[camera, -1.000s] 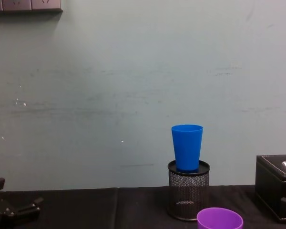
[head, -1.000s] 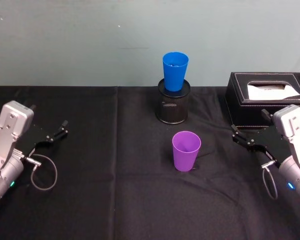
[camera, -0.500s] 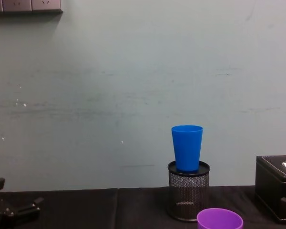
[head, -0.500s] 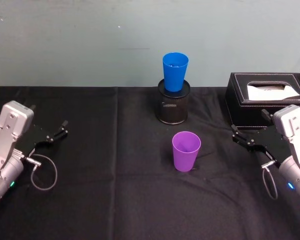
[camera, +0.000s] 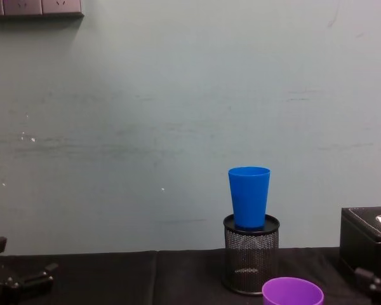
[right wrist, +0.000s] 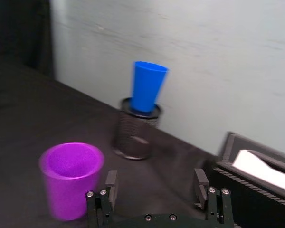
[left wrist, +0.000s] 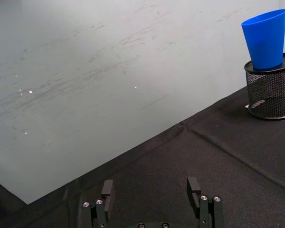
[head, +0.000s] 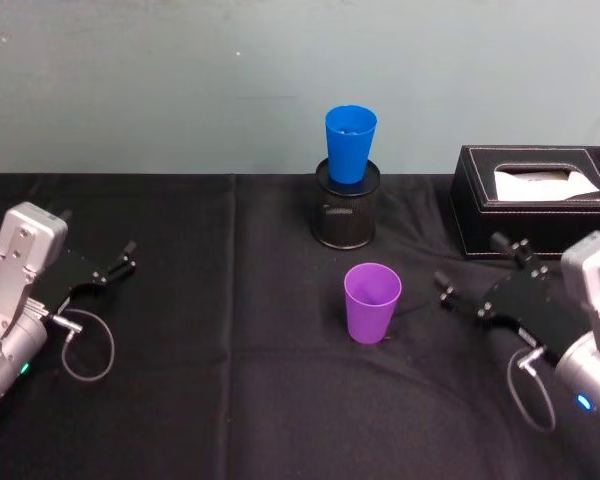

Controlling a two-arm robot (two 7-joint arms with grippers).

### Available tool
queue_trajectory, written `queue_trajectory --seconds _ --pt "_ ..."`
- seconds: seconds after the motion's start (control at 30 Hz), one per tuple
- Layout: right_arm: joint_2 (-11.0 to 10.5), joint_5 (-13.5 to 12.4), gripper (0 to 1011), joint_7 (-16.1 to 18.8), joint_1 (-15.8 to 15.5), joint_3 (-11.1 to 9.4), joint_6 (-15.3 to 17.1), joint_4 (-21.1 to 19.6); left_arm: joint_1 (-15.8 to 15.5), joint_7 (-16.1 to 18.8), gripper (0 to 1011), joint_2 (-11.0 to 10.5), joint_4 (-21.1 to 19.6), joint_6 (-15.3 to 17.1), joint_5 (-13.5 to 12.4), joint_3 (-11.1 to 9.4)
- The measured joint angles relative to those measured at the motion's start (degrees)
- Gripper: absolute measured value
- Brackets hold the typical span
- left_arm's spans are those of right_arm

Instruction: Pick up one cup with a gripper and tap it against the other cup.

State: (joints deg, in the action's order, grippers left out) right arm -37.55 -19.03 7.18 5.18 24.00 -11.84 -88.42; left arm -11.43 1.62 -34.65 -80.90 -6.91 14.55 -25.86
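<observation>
The purple cup (head: 372,302) stands upright on the black cloth near the middle; its rim also shows in the chest view (camera: 292,293). The blue cup (head: 350,143) stands upright on an upturned black wire-mesh pen holder (head: 346,215) behind it. My right gripper (head: 470,267) is open, to the right of the purple cup and apart from it, fingers pointing past it toward the blue cup. In the right wrist view the open right gripper (right wrist: 156,180) has the purple cup (right wrist: 72,178) off to one side and the blue cup (right wrist: 147,88) farther off. My left gripper (head: 123,258) rests open at the far left.
A black tissue box (head: 536,203) stands at the back right, just behind the right arm. A cable loop (head: 88,345) lies by the left arm. Bare black cloth (head: 230,380) lies left of and in front of the purple cup.
The right gripper has swung left and forward, away from the tissue box and toward the purple cup. The cups and the left arm have not moved.
</observation>
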Motion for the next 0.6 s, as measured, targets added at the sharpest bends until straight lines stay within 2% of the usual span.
queue_trajectory --seconds 0.17,0.3,0.43,0.6 --pt "-0.2 -2.4 1004 3.7 -2.9 0.0 -1.9 -1.5 0.0 0.0 1000 0.0 0.0 0.0 0.0 0.0" --pt "0.5 -3.7 1004 5.6 -4.5 0.2 -2.8 -1.8 0.0 0.0 1000 0.0 0.0 0.0 0.0 0.0" --pt "1.8 -3.9 1004 7.0 -4.8 0.7 -3.1 -1.0 0.0 0.0 1000 0.0 0.0 0.0 0.0 0.0" --pt "3.8 -3.3 1004 8.7 -3.6 1.6 -3.1 1.0 0.0 0.0 1000 0.0 0.0 0.0 0.0 0.0"
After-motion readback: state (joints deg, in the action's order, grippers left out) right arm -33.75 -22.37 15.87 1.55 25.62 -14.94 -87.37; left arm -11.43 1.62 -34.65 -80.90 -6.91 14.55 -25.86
